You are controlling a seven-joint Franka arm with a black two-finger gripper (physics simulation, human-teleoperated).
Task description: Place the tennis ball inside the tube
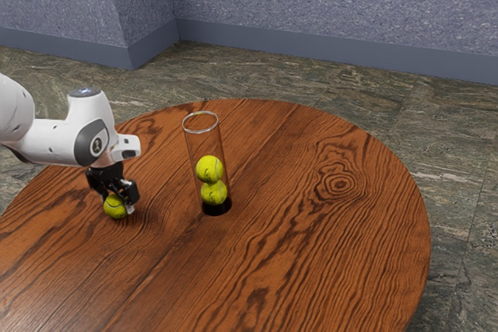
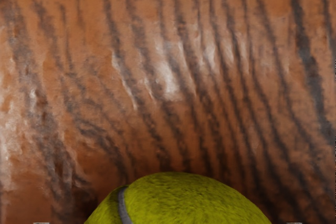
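Reaching Low, Gripper (image 1: 117, 202) Meets Loose Tennis Ball (image 1: 113, 207) Near the Tube (image 1: 204, 142)

Coming in from the exterior view's left, the white robot arm (image 1: 58, 141) bends down over the round wooden table (image 1: 311, 270), with its black gripper pointing toward the tabletop. The loose tennis ball is at the gripper's lower end, low down by the wood and partly covered by the gripper. Whether the jaws are clenched on the ball or simply stand around it, I cannot tell. I also cannot tell whether the ball bears on the table or is slightly above it. In the wrist view the yellow-green, fuzzy top of the ball is close under the hand, with a grey seam curving over one side and streaked wood grain beyond it.

This ball is outside the tube. The clear tube stands upright on the table, apart from the gripper and toward the exterior view's right, its round rim uncovered at the top and its black base (image 1: 217, 208) on the wood. Two other balls are inside, one above the other: the lower ball (image 1: 213, 193) just above the base, the upper ball (image 1: 209, 169) resting on it. Clear space remains between the upper ball and the rim.

Dark grain runs across the reddish-brown tabletop, circling a knot (image 1: 340, 184) well to the exterior view's right of the tube. Behind the table are a grey-green patterned floor (image 1: 459, 138) and a speckled blue-grey wall (image 1: 334, 5) with a plain skirting (image 1: 311, 50).
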